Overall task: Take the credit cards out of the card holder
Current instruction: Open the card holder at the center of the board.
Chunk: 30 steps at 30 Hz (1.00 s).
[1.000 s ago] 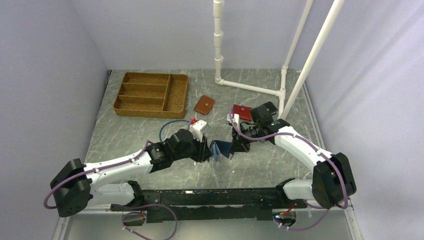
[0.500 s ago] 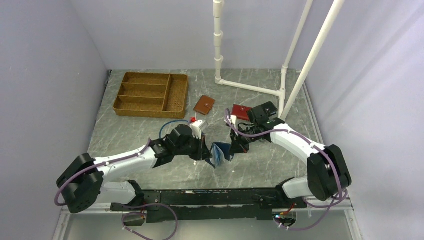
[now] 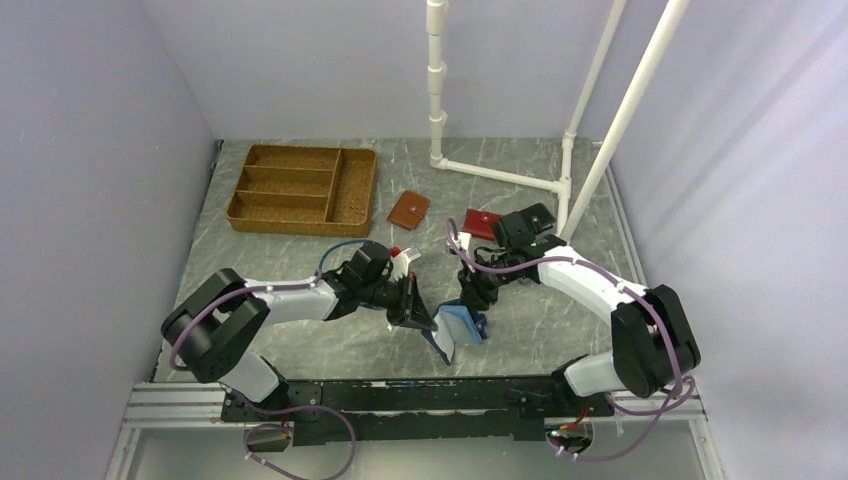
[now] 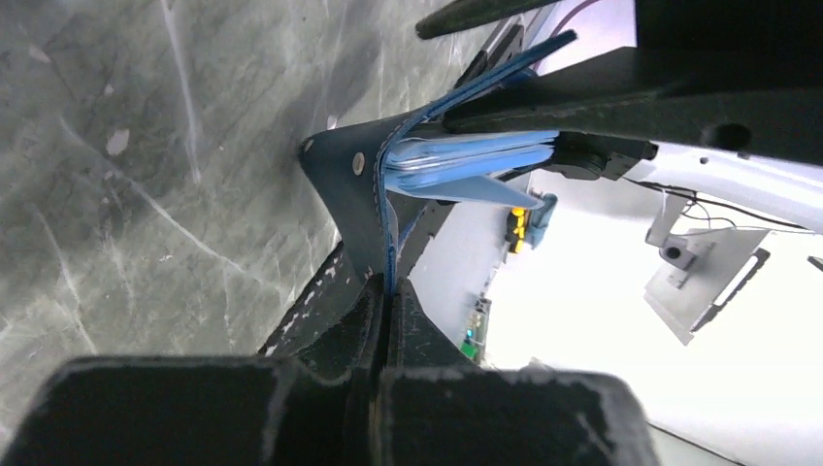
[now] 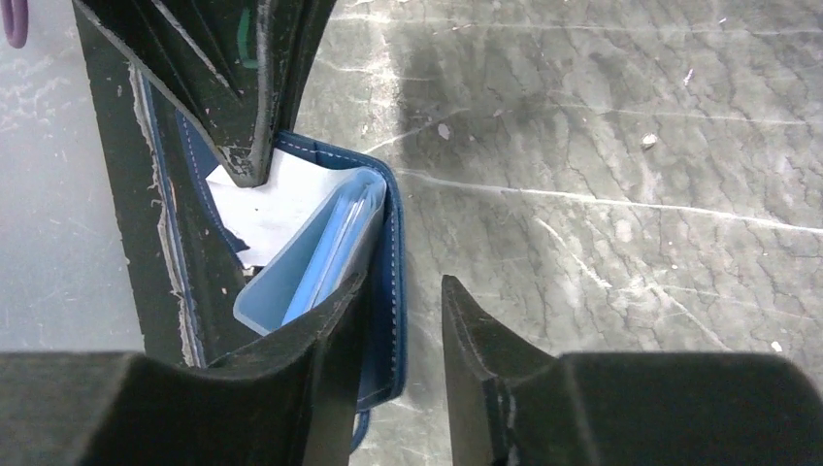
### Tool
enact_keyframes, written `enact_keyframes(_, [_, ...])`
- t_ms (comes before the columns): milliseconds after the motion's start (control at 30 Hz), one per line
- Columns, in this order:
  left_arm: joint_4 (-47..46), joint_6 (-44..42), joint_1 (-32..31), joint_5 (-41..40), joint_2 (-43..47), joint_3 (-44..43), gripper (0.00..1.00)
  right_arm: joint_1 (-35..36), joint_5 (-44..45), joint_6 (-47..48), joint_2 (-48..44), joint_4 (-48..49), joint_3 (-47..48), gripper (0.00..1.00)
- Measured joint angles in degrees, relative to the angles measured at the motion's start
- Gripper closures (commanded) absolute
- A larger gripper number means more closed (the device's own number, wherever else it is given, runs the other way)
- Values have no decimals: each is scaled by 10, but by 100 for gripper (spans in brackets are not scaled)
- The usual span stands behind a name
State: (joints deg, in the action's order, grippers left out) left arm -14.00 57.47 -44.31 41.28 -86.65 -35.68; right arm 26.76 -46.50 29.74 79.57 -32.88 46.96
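Note:
The navy card holder [image 3: 455, 325] hangs open between my two grippers, just above the table's near middle. My left gripper [image 3: 410, 305] is shut on the edge of one flap; in the left wrist view its fingertips [image 4: 388, 288] pinch the blue stitched edge below the dark flap [image 4: 340, 184]. My right gripper [image 3: 476, 300] is open; in the right wrist view [image 5: 404, 282] the holder's other wall [image 5: 393, 243] stands between its fingers, against the left one. A white card [image 5: 277, 209] and pale blue sleeves [image 5: 320, 262] show inside the holder.
A wicker divided tray [image 3: 300, 187] sits at the back left. A tan-brown wallet [image 3: 408, 210] and a red wallet [image 3: 482, 222] lie behind the grippers. A white pipe frame [image 3: 500, 175] stands at the back right.
The left gripper and the card holder have moved nearer the table's front edge. The holder now gapes wider and shows its light blue inside. The left gripper has turned.

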Motion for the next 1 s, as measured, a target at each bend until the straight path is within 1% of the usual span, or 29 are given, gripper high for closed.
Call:
enact_keyframes(100, [-10,25,11,31,-32,0,100,3,5,3,4,0,0,55])
enact_keyframes(433, [-37,56,32,65,-125,-1,100,7,26,13,7,0,0,40])
enact_keyframes(633, [-31,55,33,64,-137,-12,100,7,31,29,-4,-1,0,32])
enact_keyframes(833, [-4,42,33,49,-137,-25,100,7,21,65,-28,-21,3,30])
enact_keyframes(1000, [11,37,33,35,-137,-26,100,7,-7,103,-61,-46,7,29])
